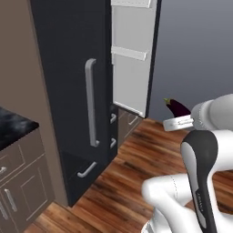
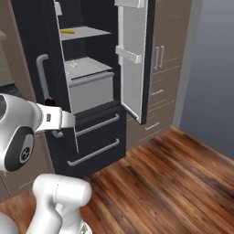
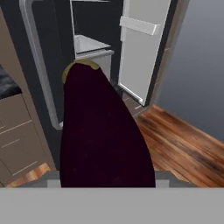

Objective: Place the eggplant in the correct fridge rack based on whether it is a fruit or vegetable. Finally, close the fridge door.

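Observation:
The dark purple eggplant [image 3: 103,131] fills the middle of the hand view, its yellow-green stem tip toward the fridge. My gripper [image 1: 178,116] is shut on it, out over the wood floor to the right of the fridge and apart from it. The eggplant [image 1: 177,107] sticks up and left from the hand. The fridge door [image 2: 132,59] stands open, its pale lining and bins facing me. Inside, the fridge rack [image 2: 87,66] is a pale shelf above a grey drawer front [image 2: 91,91].
A yellow banana [image 2: 67,31] lies on the higher shelf [image 2: 84,33]. The black left-hand leaf [image 1: 73,91] with its grey bar handle [image 1: 91,102] stands to the right of the brown cabinets with dark countertop [image 1: 13,125]. Lower freezer drawers [image 2: 93,137] sit under the compartment. Wood floor [image 2: 173,173] lies open to the right.

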Tool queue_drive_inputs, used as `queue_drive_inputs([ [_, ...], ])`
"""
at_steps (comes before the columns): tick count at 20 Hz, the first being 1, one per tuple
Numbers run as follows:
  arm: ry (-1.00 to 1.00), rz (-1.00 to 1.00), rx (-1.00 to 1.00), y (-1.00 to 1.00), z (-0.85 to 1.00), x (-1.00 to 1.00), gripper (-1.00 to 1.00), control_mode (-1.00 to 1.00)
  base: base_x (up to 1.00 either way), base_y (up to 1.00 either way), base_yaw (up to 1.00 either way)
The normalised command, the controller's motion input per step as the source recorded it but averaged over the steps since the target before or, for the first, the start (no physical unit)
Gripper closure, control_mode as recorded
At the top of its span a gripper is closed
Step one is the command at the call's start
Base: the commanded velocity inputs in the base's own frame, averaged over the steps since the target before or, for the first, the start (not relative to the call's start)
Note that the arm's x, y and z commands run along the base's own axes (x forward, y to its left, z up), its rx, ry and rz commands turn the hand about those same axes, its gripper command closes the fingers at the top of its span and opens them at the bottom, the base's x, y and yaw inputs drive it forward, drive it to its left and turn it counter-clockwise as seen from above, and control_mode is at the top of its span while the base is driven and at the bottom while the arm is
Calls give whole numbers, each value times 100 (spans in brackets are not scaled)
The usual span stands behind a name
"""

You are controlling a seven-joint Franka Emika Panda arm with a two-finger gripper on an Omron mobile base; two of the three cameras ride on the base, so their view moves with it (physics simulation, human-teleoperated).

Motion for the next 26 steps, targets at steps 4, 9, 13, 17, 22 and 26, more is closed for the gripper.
queue_drive_inputs([
  [4,0,0,0,0,0,0,100,100,57,-96,43],
  [9,0,0,0,0,0,0,100,100,64,-100,41],
  [13,0,0,0,0,0,0,100,100,76,-82,-14],
  [17,0,0,0,0,0,0,100,100,89,-50,-39],
  [22,0,0,0,0,0,0,100,100,91,-25,-45],
  [26,0,0,0,0,0,0,100,100,84,-2,-27],
])
